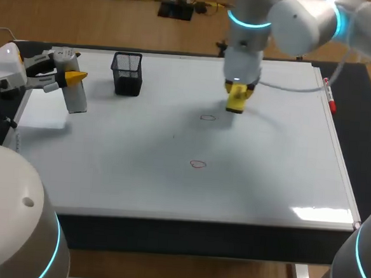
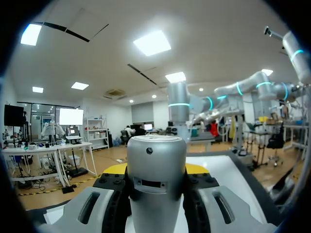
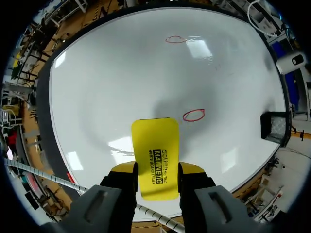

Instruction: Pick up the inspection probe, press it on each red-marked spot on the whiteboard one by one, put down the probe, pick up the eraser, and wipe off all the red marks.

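Observation:
At the whiteboard's (image 1: 107,172) far left, my left gripper (image 1: 72,78) is shut on the silver-grey inspection probe (image 1: 77,97), which hangs upright over the board. In the left wrist view the probe (image 2: 156,179) fills the gap between the fingers of the gripper (image 2: 156,170). My right gripper (image 1: 238,92) is shut on the yellow eraser (image 1: 236,99), held just above the board near the far red mark (image 1: 207,117). A second red mark (image 1: 198,164) lies nearer the front. In the right wrist view the eraser (image 3: 154,150) sticks out from the gripper (image 3: 155,171), with one red ring (image 3: 193,115) just ahead and another (image 3: 175,39) farther off.
A black mesh pen cup (image 1: 127,73) stands at the back left of the board, also seen at the right edge of the right wrist view. A red marker (image 1: 329,95) lies off the board's right edge.

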### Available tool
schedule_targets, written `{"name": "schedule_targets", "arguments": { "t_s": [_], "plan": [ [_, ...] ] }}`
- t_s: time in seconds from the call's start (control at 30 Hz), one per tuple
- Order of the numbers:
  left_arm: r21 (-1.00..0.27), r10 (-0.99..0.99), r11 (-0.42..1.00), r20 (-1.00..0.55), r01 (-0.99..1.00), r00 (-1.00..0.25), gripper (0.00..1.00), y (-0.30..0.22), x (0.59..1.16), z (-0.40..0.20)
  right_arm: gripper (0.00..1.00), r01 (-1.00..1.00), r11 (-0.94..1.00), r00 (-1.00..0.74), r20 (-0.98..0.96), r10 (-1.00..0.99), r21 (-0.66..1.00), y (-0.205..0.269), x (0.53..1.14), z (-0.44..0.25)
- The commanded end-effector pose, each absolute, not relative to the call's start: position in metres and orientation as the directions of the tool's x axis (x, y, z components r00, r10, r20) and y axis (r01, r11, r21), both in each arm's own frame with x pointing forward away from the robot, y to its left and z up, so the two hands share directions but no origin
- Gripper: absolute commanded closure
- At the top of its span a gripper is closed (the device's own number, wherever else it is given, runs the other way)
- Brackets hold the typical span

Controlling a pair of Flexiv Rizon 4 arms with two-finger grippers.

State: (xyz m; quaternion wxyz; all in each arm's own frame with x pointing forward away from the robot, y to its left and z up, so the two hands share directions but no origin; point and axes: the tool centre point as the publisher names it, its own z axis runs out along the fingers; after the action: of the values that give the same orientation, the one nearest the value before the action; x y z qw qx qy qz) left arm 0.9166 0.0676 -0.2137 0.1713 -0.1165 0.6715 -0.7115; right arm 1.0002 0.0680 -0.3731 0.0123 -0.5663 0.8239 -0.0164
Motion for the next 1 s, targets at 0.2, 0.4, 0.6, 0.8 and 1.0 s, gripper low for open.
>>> {"name": "schedule_targets", "arguments": {
  "t_s": [0.2,0.4,0.6,0.8,1.0],
  "plan": [
    [-0.995,-0.401,-0.039,-0.065,0.088,-0.914,1.0,0.068,0.916,-0.213,1.0,-0.882,0.471,-0.47,-0.03,-0.882,-0.018,-0.02,1.002,-0.372],
    [-0.995,-0.401,-0.039,-0.065,0.088,-0.914,1.0,0.068,0.916,-0.213,1.0,-0.854,0.519,-0.52,-0.016,-0.854,0.011,-0.051,1.005,-0.378],
    [-0.995,-0.401,-0.039,-0.065,0.088,-0.914,1.0,0.068,0.916,-0.213,1.0,-0.834,0.552,-0.551,0.018,-0.834,0.004,-0.074,1.008,-0.384],
    [-0.995,-0.401,-0.039,-0.065,0.088,-0.914,1.0,0.068,0.916,-0.213,1.0,-0.813,0.583,-0.583,0.032,-0.812,-0.008,-0.085,1.008,-0.388],
    [-0.995,-0.401,-0.039,-0.065,0.088,-0.914,1.0,0.068,0.916,-0.213,1.0,-0.806,0.592,-0.592,0.034,-0.805,-0.013,-0.089,1.009,-0.388]
  ]
}}
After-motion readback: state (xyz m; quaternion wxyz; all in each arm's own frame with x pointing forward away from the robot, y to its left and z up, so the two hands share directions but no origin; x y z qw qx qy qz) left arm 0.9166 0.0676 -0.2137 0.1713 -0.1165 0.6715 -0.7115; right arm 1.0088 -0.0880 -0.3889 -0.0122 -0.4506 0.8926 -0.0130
